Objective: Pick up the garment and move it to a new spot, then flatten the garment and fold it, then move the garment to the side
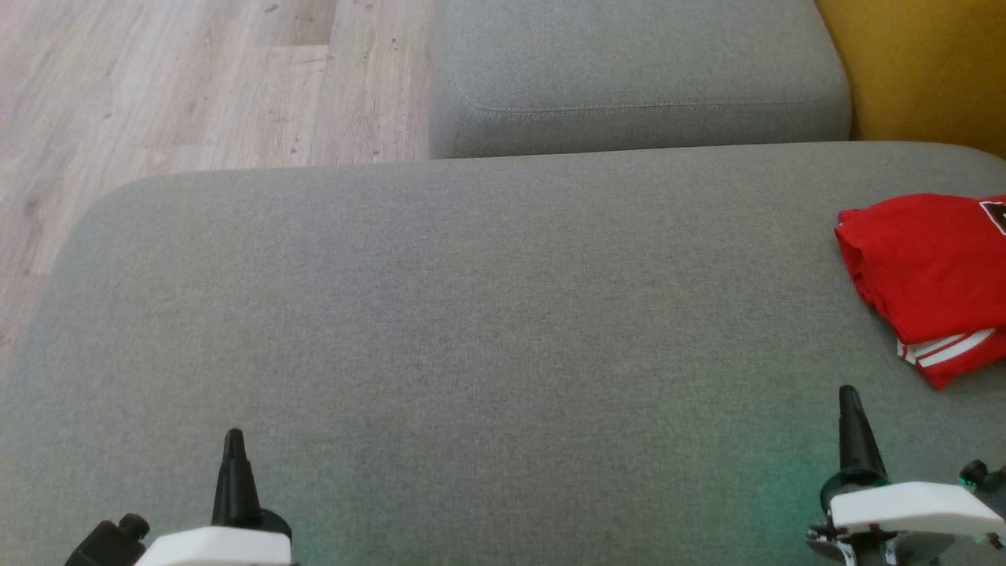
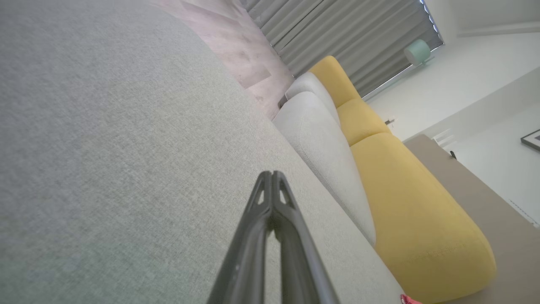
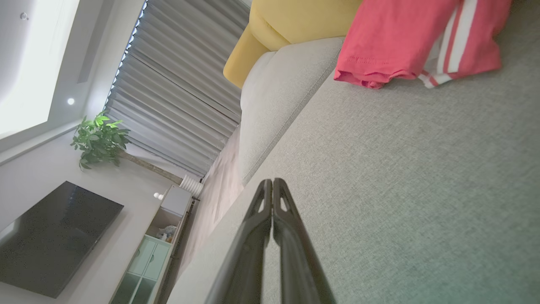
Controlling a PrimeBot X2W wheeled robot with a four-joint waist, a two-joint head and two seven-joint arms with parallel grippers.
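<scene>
The red shirt (image 1: 927, 267) lies folded at the grey sofa seat's (image 1: 471, 314) right edge, partly out of frame, so only probably neat. Moving, folding and setting aside look done. My left gripper (image 1: 233, 437) and right gripper (image 1: 848, 393) hover near the front edge, fingers pressed together and empty.

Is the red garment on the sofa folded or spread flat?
Folded: the red garment lies as a compact bundle on the grey sofa seat, with stacked layers at its edges.
</scene>
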